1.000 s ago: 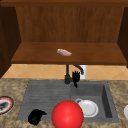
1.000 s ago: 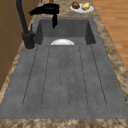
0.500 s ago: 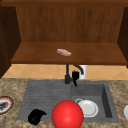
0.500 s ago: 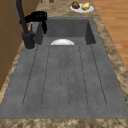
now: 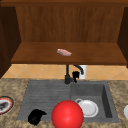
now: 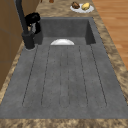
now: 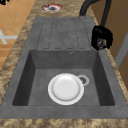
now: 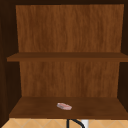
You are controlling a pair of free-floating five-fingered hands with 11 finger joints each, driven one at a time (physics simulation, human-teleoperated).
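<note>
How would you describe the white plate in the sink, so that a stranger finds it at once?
Start at the grey sink and look into its deep basin, below the black tap. The white plate lies flat on the basin floor beside the drain; it is plain, round and bare.

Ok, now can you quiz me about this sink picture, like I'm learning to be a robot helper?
1. True or false: the white plate lies on the draining board.
2. Fill in the missing word: the small pink thing lies on the cabinet's lowest ___.
3. Which is the right hand nearest to? A the white plate, B the tap, C the small pink thing.

Key
1. False: it lies in the sink basin.
2. shelf
3. B
</note>
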